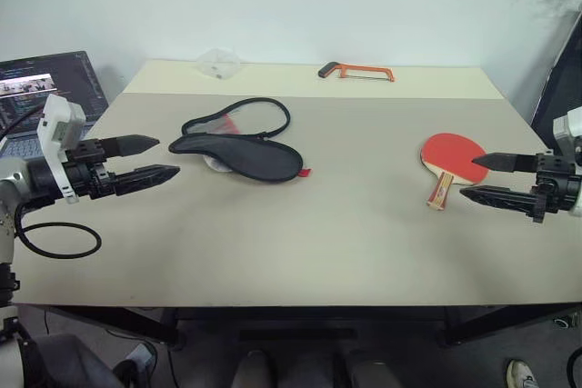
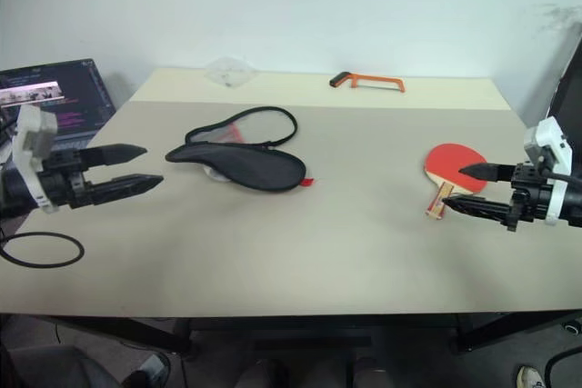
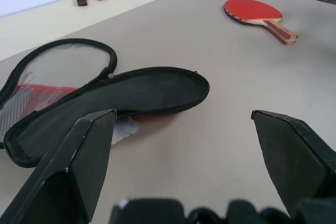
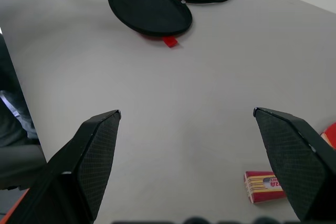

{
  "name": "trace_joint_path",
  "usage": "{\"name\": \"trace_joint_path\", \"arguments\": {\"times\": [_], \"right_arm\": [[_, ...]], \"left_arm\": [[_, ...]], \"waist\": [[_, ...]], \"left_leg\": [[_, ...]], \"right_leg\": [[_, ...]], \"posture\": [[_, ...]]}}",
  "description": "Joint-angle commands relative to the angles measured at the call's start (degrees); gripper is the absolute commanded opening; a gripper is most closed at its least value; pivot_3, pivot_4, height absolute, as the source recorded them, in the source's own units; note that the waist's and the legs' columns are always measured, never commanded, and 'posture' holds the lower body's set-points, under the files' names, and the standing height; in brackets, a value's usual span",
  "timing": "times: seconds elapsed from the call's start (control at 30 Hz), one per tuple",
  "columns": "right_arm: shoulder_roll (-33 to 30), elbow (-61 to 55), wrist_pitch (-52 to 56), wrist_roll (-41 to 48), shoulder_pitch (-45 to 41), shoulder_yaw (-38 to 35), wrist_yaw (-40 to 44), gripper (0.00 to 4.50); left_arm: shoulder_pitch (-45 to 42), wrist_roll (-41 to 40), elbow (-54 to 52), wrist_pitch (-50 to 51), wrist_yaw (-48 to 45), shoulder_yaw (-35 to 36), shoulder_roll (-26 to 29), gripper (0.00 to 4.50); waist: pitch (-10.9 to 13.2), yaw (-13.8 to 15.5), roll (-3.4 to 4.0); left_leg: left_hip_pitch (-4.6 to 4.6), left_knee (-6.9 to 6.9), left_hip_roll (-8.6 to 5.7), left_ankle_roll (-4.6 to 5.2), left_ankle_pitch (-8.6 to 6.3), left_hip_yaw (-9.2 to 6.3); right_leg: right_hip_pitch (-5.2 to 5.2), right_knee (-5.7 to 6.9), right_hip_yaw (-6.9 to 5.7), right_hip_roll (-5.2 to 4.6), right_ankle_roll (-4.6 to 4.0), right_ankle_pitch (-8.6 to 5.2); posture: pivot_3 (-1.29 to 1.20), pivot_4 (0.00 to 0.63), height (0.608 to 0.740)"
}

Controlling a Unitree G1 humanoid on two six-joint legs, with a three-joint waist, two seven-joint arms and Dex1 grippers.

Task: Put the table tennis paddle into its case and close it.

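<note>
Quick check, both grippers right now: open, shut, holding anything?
Left gripper: open, empty, hovering beside the case.
Right gripper: open, empty, hovering by the table tennis paddle.

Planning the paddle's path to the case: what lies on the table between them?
Nothing: bare table separates the table tennis paddle from the case, as the left eye view shows.
</note>
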Motion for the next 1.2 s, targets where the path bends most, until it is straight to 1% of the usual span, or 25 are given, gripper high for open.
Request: {"name": "trace_joint_path", "arguments": {"times": [0.03,0.2,0.3,0.43,0.57,0.7,0.77,0.93,1.2], "right_arm": [[-0.3,-0.4,-0.5,1.2,-3.3,-0.2,-0.3,4.47],[0.5,-0.2,-0.8,1.4,-5.5,1.0,-0.2,4.47],[1.0,0.7,-1.7,0.8,-6.4,1.9,0.0,4.47],[2.0,0.7,-2.4,0.5,-5.9,2.3,-0.5,4.47],[4.1,-1.7,-2.3,0.1,-5.2,3.2,-3.2,4.47],[4.4,-3.9,-1.5,1.2,-3.6,2.1,-4.4,4.47],[4.4,-5.1,-1.6,0.7,-2.0,1.9,-5.6,4.47],[4.2,-8.2,0.1,2.6,0.1,-0.2,-7.5,4.47],[3.5,-8.3,0.2,2.8,0.4,-0.4,-8.4,4.47]], "left_arm": [[-1.7,-0.8,-0.9,-0.3,0.3,1.3,1.2,4.50],[0.7,-0.5,-2.5,-1.0,2.9,2.9,0.1,4.50],[-2.2,2.5,1.0,-3.8,8.6,2.0,-1.5,4.50],[-10.5,8.2,11.9,-7.0,14.8,-2.1,-3.4,4.50],[-23.5,16.4,31.3,-11.1,25.2,-7.0,-7.9,4.50],[-30.8,19.2,43.8,-12.8,31.3,-7.5,-11.8,4.50],[-32.7,19.7,48.3,-13.4,32.4,-7.4,-13.7,4.50],[-35.8,17.1,53.6,-11.0,31.3,-4.5,-17.5,4.50],[-35.5,17.8,56.2,-9.7,36.3,-3.3,-22.5,4.50]], "waist": [[0.0,0.0,0.00],[0.0,0.0,0.00],[0.0,0.0,0.00],[0.0,0.2,-0.01],[0.0,0.6,-0.02],[0.0,0.6,-0.02],[0.0,0.6,-0.03],[0.0,0.6,-0.03],[0.0,0.4,-0.03]], "left_leg": [[0.00,0.00,0.00,0.00,0.00,0.00],[0.00,-0.03,0.02,0.00,0.00,-0.01],[-0.01,-0.03,0.01,0.00,0.00,-0.04],[-0.01,0.02,0.01,0.01,0.00,-0.14],[0.00,0.10,-0.03,0.01,0.01,-0.23],[-0.04,0.12,-0.04,0.01,0.01,-0.24],[-0.05,0.08,-0.04,0.00,0.00,-0.29],[-0.10,0.02,-0.05,0.00,0.00,-0.34],[-0.05,0.08,-0.06,-0.01,0.02,-0.43]], "right_leg": [[0.00,0.00,0.00,0.00,0.00,0.00],[-0.02,0.00,-0.03,0.01,-0.06,-0.02],[-0.01,0.01,-0.06,0.01,-0.08,-0.02],[0.05,0.02,-0.14,0.03,-0.02,-0.01],[0.21,0.00,-0.21,0.04,0.04,0.01],[0.22,-0.03,-0.21,0.05,0.05,0.04],[0.23,-0.04,-0.27,0.05,0.00,0.05],[0.17,-0.01,-0.31,0.07,-0.17,0.15],[0.29,-0.01,-0.36,0.09,-0.13,0.14]], "posture": [[0.00,0.150,0.740],[0.00,0.150,0.740],[0.00,0.150,0.740],[0.00,0.150,0.740],[0.00,0.150,0.740],[0.00,0.150,0.740],[0.00,0.150,0.740],[0.00,0.150,0.740],[0.00,0.150,0.740]]}}
